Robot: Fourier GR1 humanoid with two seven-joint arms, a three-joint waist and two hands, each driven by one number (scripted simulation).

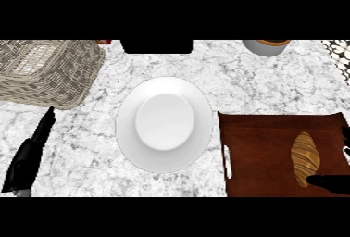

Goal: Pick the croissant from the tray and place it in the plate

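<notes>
Head view is cropping the right hand (331,183) by the croissant (305,157), grasp unclear; left hand (27,157) is resting, fingers straight.

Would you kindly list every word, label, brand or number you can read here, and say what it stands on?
None: there is no readable text in the head view.
The plate, tray, croissant and wicker basket bear no writing.
The black-and-white item at the top right corner shows only a pattern, no legible letters.
</notes>
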